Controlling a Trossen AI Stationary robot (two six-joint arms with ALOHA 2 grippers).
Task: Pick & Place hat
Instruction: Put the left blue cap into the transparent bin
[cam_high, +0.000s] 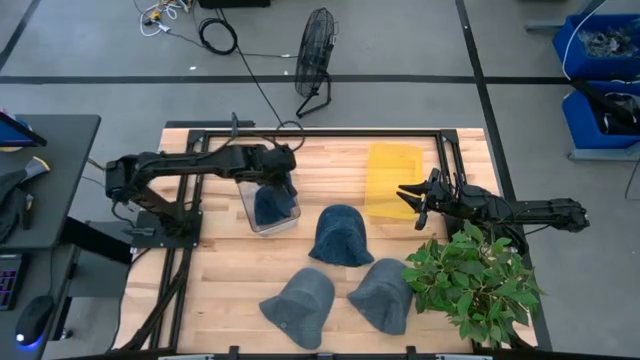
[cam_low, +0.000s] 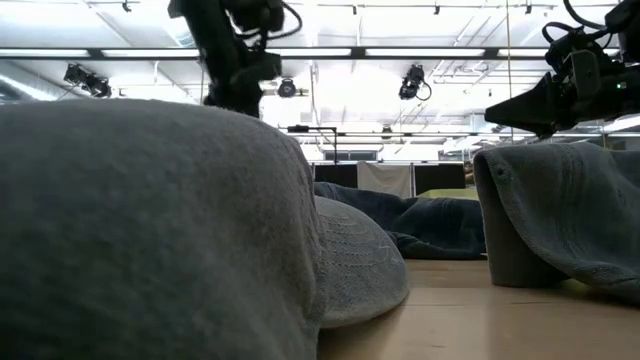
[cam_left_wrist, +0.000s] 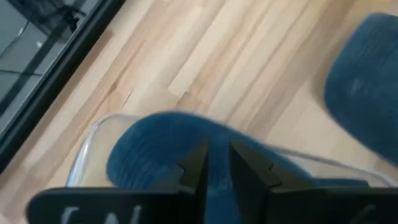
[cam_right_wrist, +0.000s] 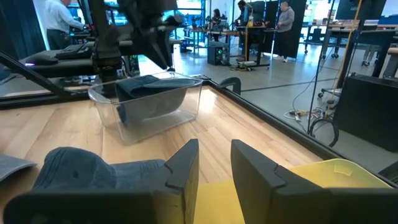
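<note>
Left gripper (cam_high: 283, 186) is above a blue hat (cam_high: 274, 204) inside the clear bin (cam_high: 268, 206), three more hats (cam_high: 340, 236) lie right of the bin, right gripper (cam_high: 412, 194) spread over the yellow bin (cam_high: 392, 178).

The high view looks straight down on the whole desk (cam_high: 330, 180) from well above, taking in floor and a fan (cam_high: 316, 52) beyond. The low view sits at desk height, pressed close against a hat (cam_low: 150, 230), facing level into the room. The left wrist view looks steeply down, very near the bin (cam_left_wrist: 87, 155). The right wrist view looks level across the desk toward the bin (cam_right_wrist: 149, 102). The bin (cam_high: 268, 208) shows in the high view and both wrist views.
</note>
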